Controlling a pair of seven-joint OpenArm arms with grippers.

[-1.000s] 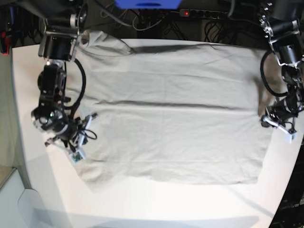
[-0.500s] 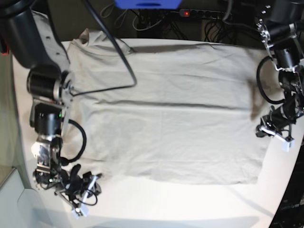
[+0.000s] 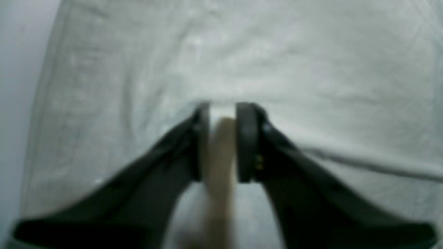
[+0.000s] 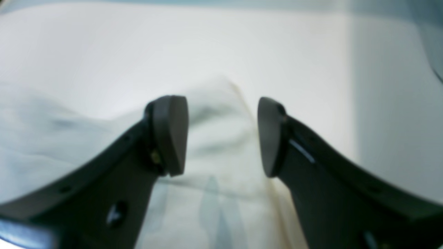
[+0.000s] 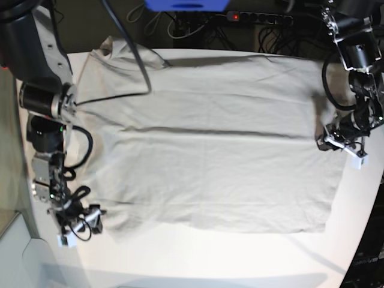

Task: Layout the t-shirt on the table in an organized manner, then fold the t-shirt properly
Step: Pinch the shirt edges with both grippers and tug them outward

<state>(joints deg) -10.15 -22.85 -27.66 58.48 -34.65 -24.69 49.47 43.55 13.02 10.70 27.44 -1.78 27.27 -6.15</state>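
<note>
**Shirt spread flat, fingers at two of its edges**

Behind the desk [image 5: 198, 258] we see a power strip [image 5: 258, 17] with a red light, loose cables, and a blue object [image 5: 186, 5] at the top edge. A black cable [image 5: 129, 54] from the right arm crosses one corner of the shirt [image 5: 210, 138]. Nothing else lies on the desk near our fingers.

The shirt is spread open across the middle of the white desk, its cloth mostly flat with long shallow creases.

Our left fingers [image 3: 223, 141] sit over the shirt's edge on the base view's right. The wrist view shows them only narrowly parted, with cloth in brownish shadow showing between the two pads; whether they pinch it or have just let go, we cannot tell. The rest of the shirt stretches away beyond the fingertips, bare desk showing to one side.

Our right fingers [image 4: 223, 135] stand clearly apart, gripping nothing. A rumpled corner of the shirt lies beneath and between them, its edge running just inside one pad, with bare desk beyond the tips.
</note>
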